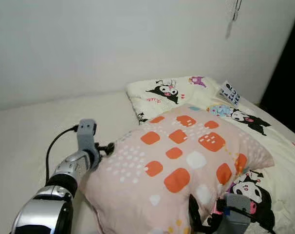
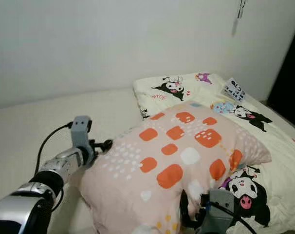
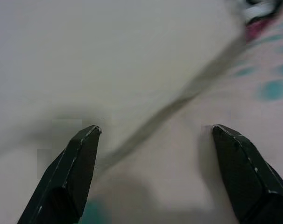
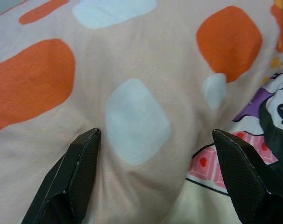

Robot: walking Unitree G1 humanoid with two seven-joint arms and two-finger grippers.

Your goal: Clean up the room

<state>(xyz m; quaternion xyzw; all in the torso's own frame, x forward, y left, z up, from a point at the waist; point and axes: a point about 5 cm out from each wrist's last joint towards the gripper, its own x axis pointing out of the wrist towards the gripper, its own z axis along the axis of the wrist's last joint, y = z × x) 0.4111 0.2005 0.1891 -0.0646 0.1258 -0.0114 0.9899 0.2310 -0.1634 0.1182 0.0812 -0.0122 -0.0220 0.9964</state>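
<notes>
Both tools, the left tool [image 3: 155, 135] and the right tool [image 4: 155, 140], are open against the pillow [image 1: 179, 165] on the bed [image 1: 30, 131]. Soft cloth may slip out if they pinch only the cover.

Left hand [image 3: 155, 128] fingers spread wide over pillow edge [image 3: 179, 100].

Cut off by the lower edge: right claw [image 1: 202, 220] in front of the pink pillow [image 1: 176, 165], its tips in plain view; blurred in the left wrist view: bed sheet [image 3: 85, 56] and pillow edge; half hidden under the pillow: cartoon-print quilt [image 1: 254, 122].
</notes>
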